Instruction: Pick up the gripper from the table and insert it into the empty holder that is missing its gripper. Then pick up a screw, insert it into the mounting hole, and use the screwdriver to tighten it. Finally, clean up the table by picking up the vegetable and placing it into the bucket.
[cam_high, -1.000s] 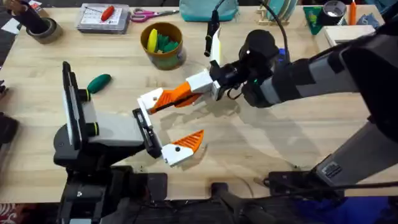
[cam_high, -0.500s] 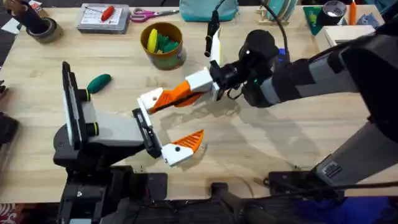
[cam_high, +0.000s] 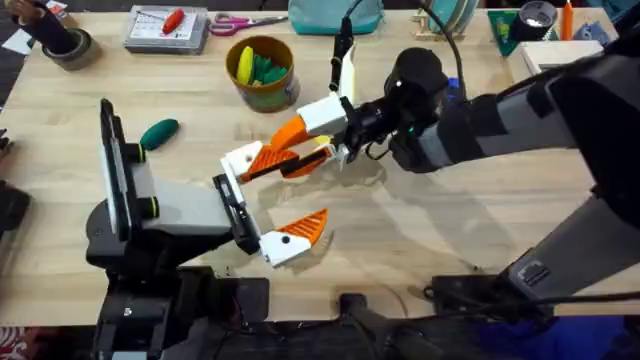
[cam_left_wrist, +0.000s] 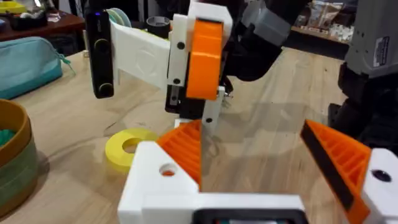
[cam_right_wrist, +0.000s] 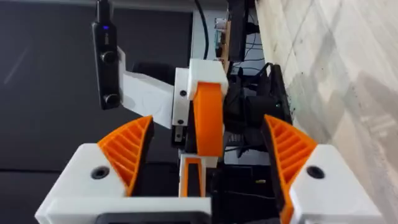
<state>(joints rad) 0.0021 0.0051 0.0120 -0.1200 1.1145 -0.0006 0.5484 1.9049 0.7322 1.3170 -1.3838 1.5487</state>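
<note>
- Light wooden plank table (cam_high: 480, 215): carries both arms and all items below.
- Left gripper (cam_high: 262, 196), white mounts with orange ribbed tips: near the front edge, left of centre; fingers set wide apart.
- Right gripper (cam_high: 295, 147), same build: reaches in from the right to just behind the left gripper's far finger; fingers spread. In the left wrist view one of its tips (cam_left_wrist: 207, 59) stands directly above the left gripper's orange pad.
- Small dark green oval toy vegetable (cam_high: 159, 131): lying on the table's left part, behind the left arm.
- Round olive-yellow bucket (cam_high: 262, 70) with yellow and green pieces inside: near the back edge, left of centre.
- Flat yellow ring (cam_left_wrist: 130, 147): on the wood beside the grippers.
- Scissors with pink handles (cam_high: 240, 21), clear box (cam_high: 166, 28), teal pouch (cam_high: 335, 14): along the back edge.
- Roll of tape (cam_high: 64, 44): back left corner.
</note>
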